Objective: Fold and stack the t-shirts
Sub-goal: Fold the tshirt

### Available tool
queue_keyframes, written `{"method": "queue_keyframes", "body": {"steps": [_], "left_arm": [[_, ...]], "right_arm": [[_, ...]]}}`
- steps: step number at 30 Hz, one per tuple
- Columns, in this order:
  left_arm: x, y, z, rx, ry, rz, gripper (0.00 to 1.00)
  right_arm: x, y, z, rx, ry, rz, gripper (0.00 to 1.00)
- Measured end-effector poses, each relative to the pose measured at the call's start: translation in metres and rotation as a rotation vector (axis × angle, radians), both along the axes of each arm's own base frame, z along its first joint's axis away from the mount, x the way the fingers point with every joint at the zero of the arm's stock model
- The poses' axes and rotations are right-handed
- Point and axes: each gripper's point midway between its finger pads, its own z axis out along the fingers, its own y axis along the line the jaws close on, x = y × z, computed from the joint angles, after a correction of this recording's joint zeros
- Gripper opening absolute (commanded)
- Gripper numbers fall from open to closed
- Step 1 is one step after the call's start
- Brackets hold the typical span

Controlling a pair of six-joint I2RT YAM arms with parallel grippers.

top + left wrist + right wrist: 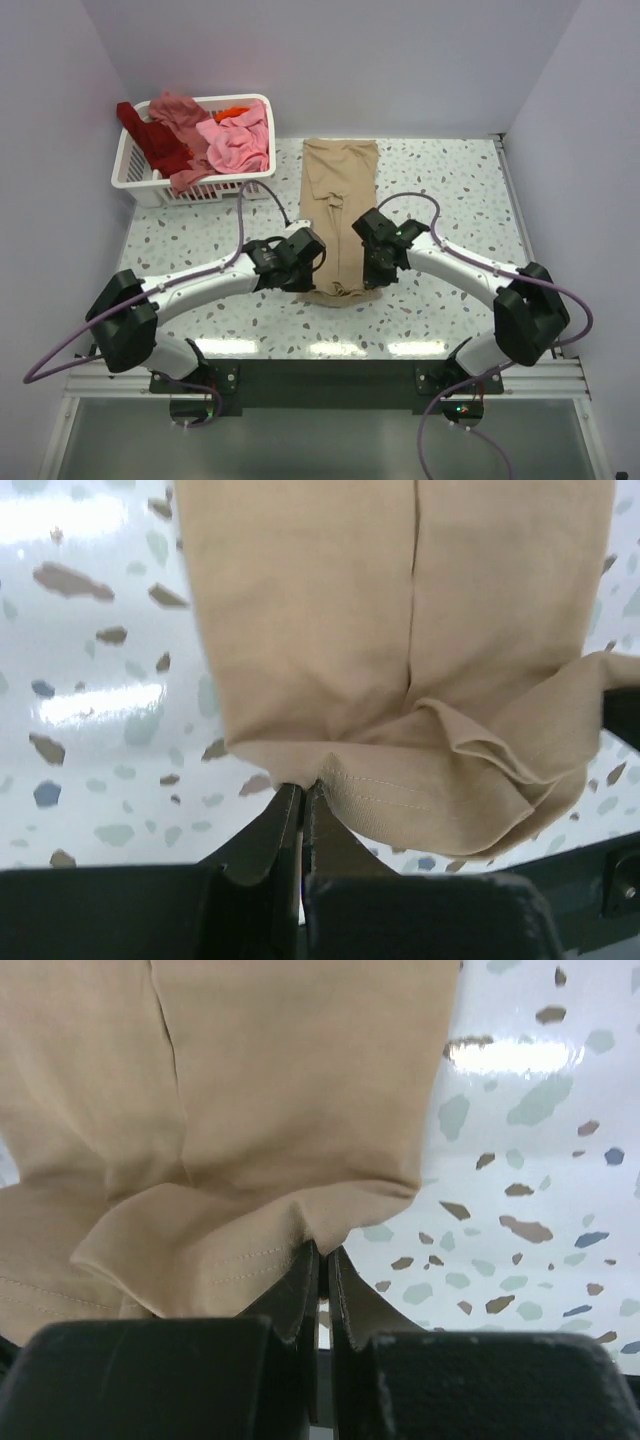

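A tan t-shirt (340, 200) lies folded into a long strip on the speckled table, running from the middle toward the back. My left gripper (308, 262) is shut on its near left corner at the hem (305, 785). My right gripper (372, 262) is shut on its near right corner (322, 1245). The near hem is bunched and lifted between the two grippers (460, 780). Pink, salmon, dark red and orange shirts (215, 135) lie heaped in the white basket (140, 185) at the back left.
The white slatted basket stands at the table's back left corner. White walls close the left, back and right sides. The arms' cables (245, 215) arc above the table beside the shirt.
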Motion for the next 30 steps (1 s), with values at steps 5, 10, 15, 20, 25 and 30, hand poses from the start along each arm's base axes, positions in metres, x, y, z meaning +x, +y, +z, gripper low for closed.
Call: {"method": "queue_keyframes", "body": {"steps": [5,10,15,20,25,30], "left_arm": [[0.050,-0.012,0.006,0.034,-0.030,0.006,0.00],[0.097,-0.007,0.004,0.077,-0.042,0.033,0.00],[0.144,0.003,-0.001,0.114,-0.042,0.074,0.00],[0.192,0.007,-0.001,0.120,-0.055,0.118,0.00],[0.237,0.009,0.001,0.104,-0.075,0.159,0.00],[0.266,0.009,-0.003,0.086,-0.075,0.180,0.00]], "right_arm": [[0.033,0.007,-0.003,-0.030,0.003,0.002,0.00],[0.072,0.012,-0.004,-0.056,-0.010,-0.010,0.00],[0.118,0.012,-0.006,-0.063,-0.021,-0.051,0.00],[0.157,-0.004,-0.015,-0.078,-0.010,-0.112,0.00],[0.205,-0.014,-0.012,-0.068,-0.038,-0.158,0.00],[0.245,-0.024,-0.005,-0.045,-0.071,-0.199,0.00]]}}
